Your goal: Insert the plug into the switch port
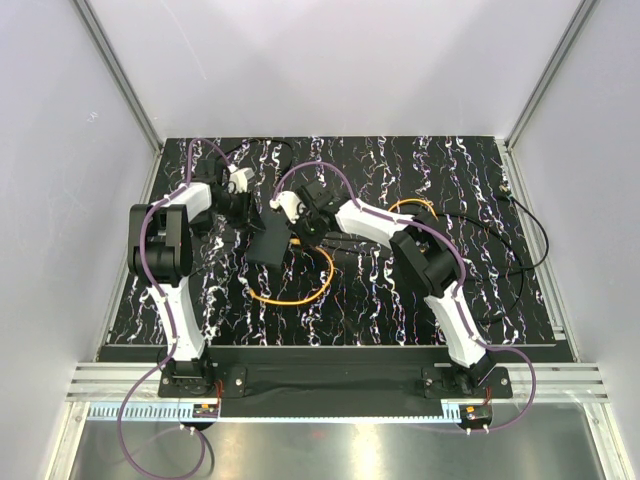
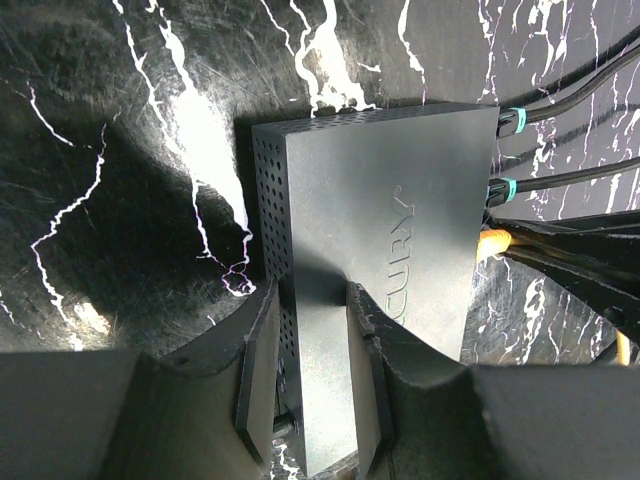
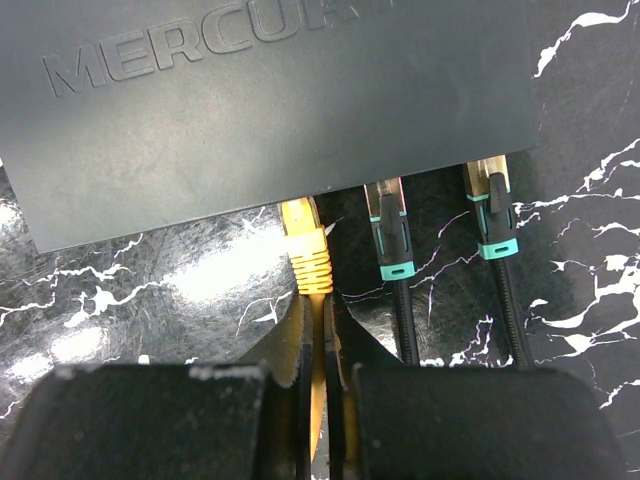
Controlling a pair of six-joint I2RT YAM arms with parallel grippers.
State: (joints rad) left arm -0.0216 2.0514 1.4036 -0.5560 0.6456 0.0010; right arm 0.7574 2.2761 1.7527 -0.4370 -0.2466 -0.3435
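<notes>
From above I see a black, white-veined surface [image 1: 420, 180] with both arms reaching toward mid-frame. The switch [image 1: 266, 246], a flat matte-black box, lies just left of centre. An orange cable [image 1: 300, 296] loops below it.

In the left wrist view, the left gripper [image 2: 310, 390] is clamped on the switch at bottom centre. One finger [image 2: 258, 370] presses each side of the box's near end. The box runs up toward the upper right of the frame, where the cables meet its far edge.

In the right wrist view, the switch fills the top of the frame, with raised lettering on its face. The right gripper [image 3: 318, 385] at bottom centre is pinched tight on the orange cable, just behind the plug [image 3: 305, 245]. The plug's tip meets the switch's lower edge, left of two black cables [image 3: 390, 250] with teal bands that enter the same edge. I cannot tell whether the plug is fully seated.
</notes>
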